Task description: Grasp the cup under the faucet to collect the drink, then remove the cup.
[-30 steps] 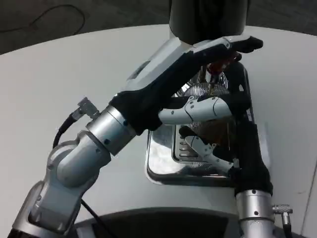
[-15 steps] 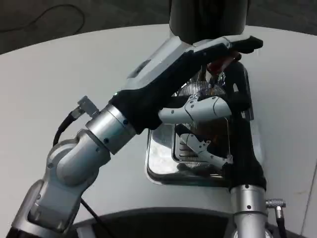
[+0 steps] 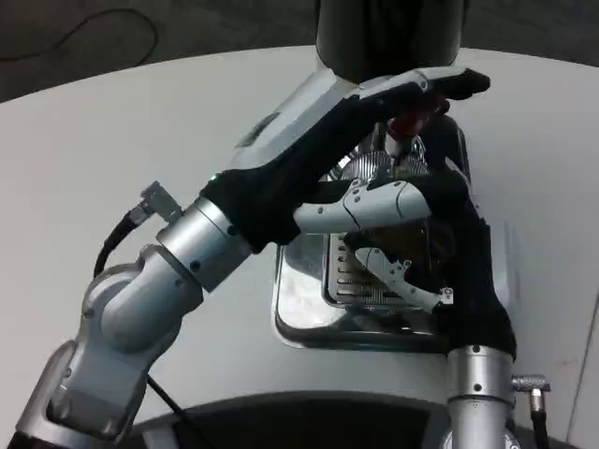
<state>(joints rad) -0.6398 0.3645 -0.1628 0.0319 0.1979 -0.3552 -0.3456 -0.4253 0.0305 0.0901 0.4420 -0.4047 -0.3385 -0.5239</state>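
The left forearm crosses the white counter from the lower left and rises diagonally toward the dark drink dispenser at the top centre. The left robot hand lies stretched over the faucet, its dark fingertips resting at or just above the red tap lever; this placement suits pressing the lever to release the drink, though actual contact pressure cannot be confirmed. It grasps nothing visible, its fingers extended rather than curled. Below it sits the metal drip tray, with a slotted grate, there to catch spillage under the spout. The clear cup stands on this tray directly beneath the faucet, holding what appears to be an amber liquid, so filling is judged to be under way or nearly finished. The right robot hand comes up from the lower right and is wrapped around the cup, white thumb across its near side and fingers behind, steadying it under the stream and ready to lift it away. The cup's rim is largely hidden by both hands, so the fill level cannot be judged.
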